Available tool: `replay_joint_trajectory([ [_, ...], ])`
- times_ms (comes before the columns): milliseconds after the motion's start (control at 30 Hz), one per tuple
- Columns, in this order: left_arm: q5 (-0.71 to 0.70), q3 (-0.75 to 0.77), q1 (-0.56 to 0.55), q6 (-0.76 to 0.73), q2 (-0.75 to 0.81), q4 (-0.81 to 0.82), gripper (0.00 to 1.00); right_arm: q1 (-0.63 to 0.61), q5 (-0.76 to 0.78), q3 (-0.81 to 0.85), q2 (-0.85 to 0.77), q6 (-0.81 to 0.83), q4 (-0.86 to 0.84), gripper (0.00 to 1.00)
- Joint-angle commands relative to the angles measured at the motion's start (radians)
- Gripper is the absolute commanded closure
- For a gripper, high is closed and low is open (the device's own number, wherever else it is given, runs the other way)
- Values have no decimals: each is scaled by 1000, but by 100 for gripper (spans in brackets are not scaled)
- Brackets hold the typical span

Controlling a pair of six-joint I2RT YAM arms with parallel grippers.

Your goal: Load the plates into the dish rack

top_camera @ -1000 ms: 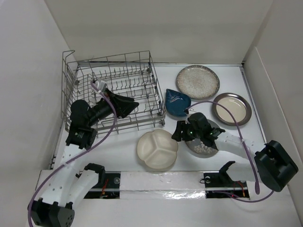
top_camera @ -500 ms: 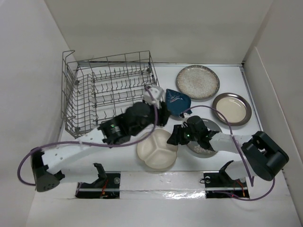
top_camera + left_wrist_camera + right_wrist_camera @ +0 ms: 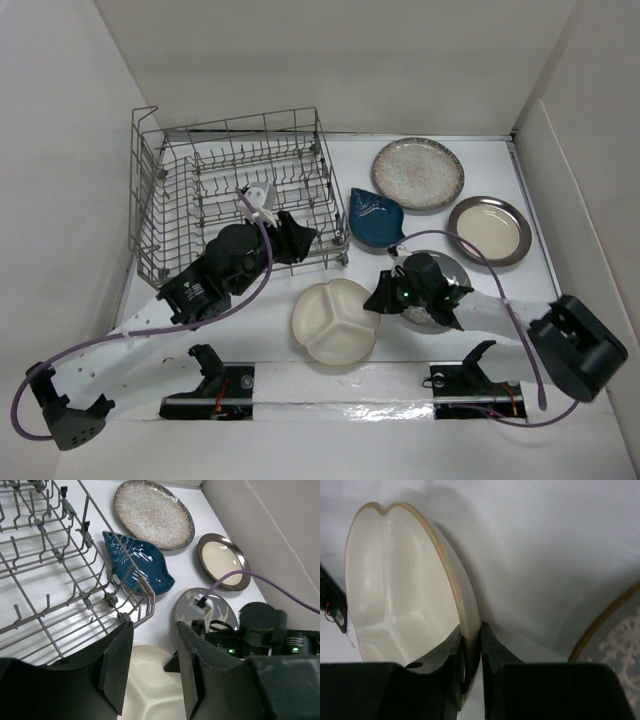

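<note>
The cream three-section plate lies near the front edge, and my right gripper is shut on its right rim. In the right wrist view the fingers pinch that rim, one inside and one outside. My left gripper hovers at the dish rack's front right corner, open with nothing between its fingers. The grey deer plate is partly hidden under my right arm. The dark blue dish, the speckled plate and the silver-rimmed plate lie to the right of the rack.
The rack stands at the back left with no plates in it. White walls close in the table on the left, back and right. The left wrist view shows the blue dish touching the rack's side, with the deer plate to its lower right.
My right gripper has closed on the cream plate's rim. My left arm swung out to the right over the plates, then came back to the rack's front corner.
</note>
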State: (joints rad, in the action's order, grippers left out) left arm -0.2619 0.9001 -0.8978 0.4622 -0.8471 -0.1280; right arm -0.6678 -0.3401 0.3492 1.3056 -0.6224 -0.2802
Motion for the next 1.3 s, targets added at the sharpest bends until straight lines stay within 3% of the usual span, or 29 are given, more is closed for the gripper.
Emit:
replay_joint_trajectory([
  [0,27,29,-4,24,-4,-30,62,-6,-66,14,-199,7,64,100],
  [167,50,127,-4,-34,-46,-64,45,-15,-134,146,-489,21,333,100],
  [333,105,200,-4,-95,-87,-78,37,-15,-220,310,-606,-14,371,100],
  [500,176,260,5,-148,-70,-105,32,5,-252,476,-562,-20,306,100],
  [633,256,284,56,-169,-27,-143,30,104,-272,542,-481,24,293,100],
  [700,297,273,69,-178,-17,-165,30,152,-321,540,-436,-2,193,100],
  [767,296,266,69,-177,-1,-179,30,194,-347,536,-407,-36,118,100],
  [1067,299,232,79,-184,-38,-211,33,254,-346,582,-312,-31,67,100],
  [1267,188,195,79,-186,-78,-219,32,274,-367,586,-284,-49,20,100],
])
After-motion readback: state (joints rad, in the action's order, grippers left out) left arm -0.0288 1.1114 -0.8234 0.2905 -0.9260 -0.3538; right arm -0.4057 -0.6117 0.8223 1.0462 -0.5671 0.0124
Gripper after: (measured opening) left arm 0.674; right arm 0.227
